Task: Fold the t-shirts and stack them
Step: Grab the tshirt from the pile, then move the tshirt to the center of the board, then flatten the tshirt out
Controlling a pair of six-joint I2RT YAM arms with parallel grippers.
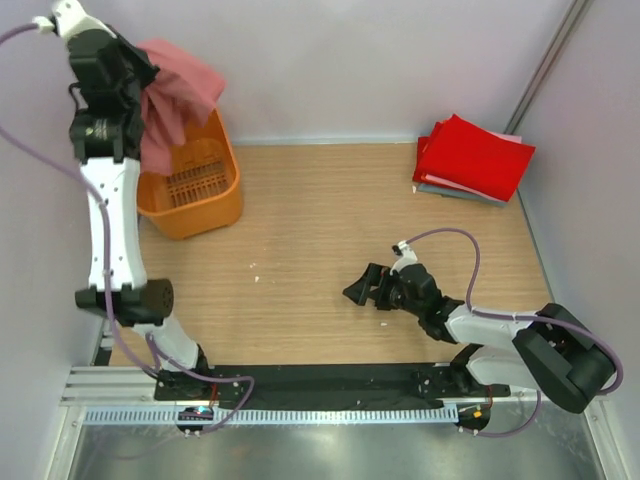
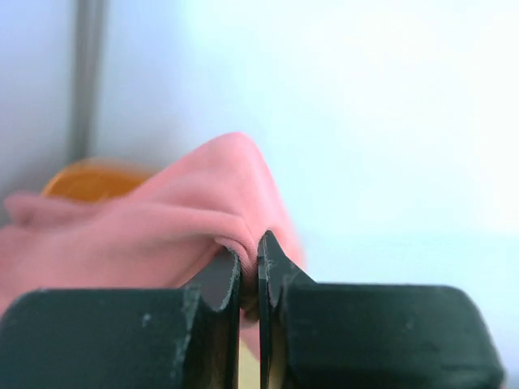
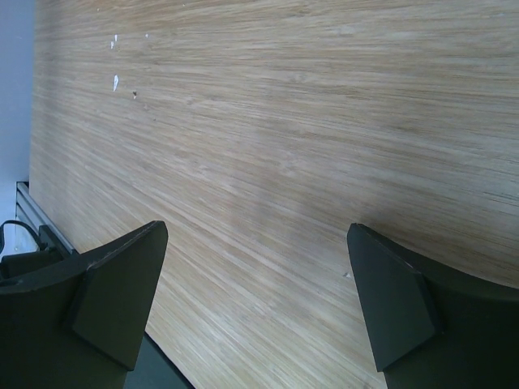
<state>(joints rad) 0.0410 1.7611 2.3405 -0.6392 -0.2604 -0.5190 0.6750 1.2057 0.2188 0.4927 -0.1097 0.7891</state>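
My left gripper (image 1: 140,75) is raised high at the far left, shut on the salmon-pink t-shirt (image 1: 175,95), which hangs bunched over the orange basket (image 1: 200,200). In the left wrist view the jaws (image 2: 249,247) pinch a fold of the pink cloth (image 2: 162,219). A bright red folded t-shirt (image 1: 475,155) lies on top of thin grey and pale folded ones (image 1: 455,190) at the far right corner. My right gripper (image 1: 362,290) is open and empty, low over the bare wooden table (image 3: 284,121) near its middle, its fingers (image 3: 122,292) wide apart.
The orange slotted basket stands at the far left of the table (image 1: 330,220), under the hanging shirt. Pale walls close the back and sides. A black strip and metal rail (image 1: 300,400) run along the near edge by the arm bases.
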